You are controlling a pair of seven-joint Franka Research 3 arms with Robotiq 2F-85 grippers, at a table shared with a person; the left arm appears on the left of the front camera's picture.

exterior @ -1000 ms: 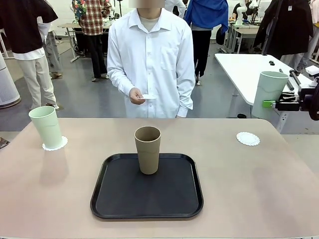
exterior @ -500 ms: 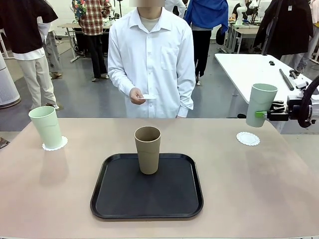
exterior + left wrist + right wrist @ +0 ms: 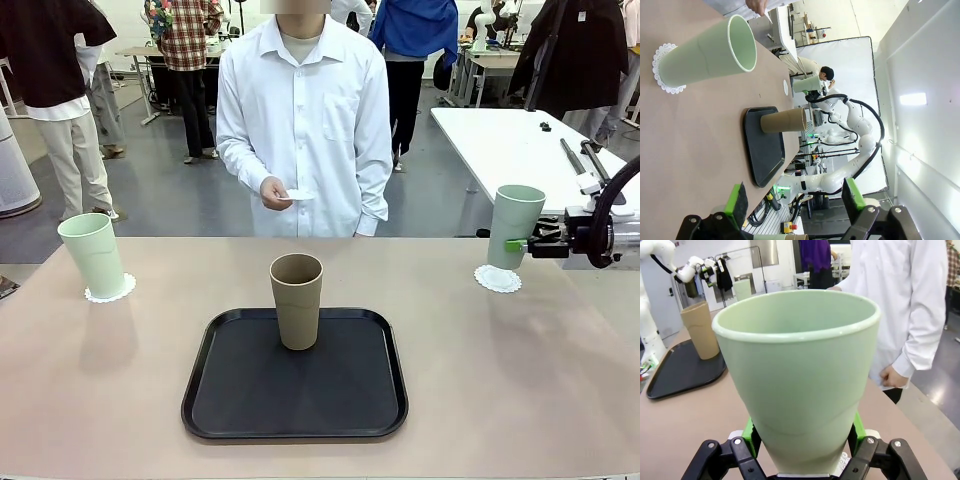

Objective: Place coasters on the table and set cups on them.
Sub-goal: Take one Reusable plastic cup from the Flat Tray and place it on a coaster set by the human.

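My right gripper (image 3: 522,245) is shut on a pale green cup (image 3: 515,226), held upright with its base right at a white lacy coaster (image 3: 498,279) near the table's (image 3: 520,380) far right corner; whether they touch I cannot tell. The right wrist view has this cup (image 3: 797,375) between the green pads (image 3: 751,431). A second green cup (image 3: 92,255) stands on a coaster (image 3: 112,291) at far left. The brown cup (image 3: 296,300) stands on the black tray (image 3: 240,400). My left gripper (image 3: 795,200) is open, held level well above the table's height.
A person in a white shirt stands at the far side holding a small white coaster (image 3: 298,194) in one hand (image 3: 274,193). A white table (image 3: 500,140) with black rods stands beyond the right corner. People move about farther back.
My right gripper has brought the green cup down and to the left, toward the coaster at far right. Everything else stayed put.
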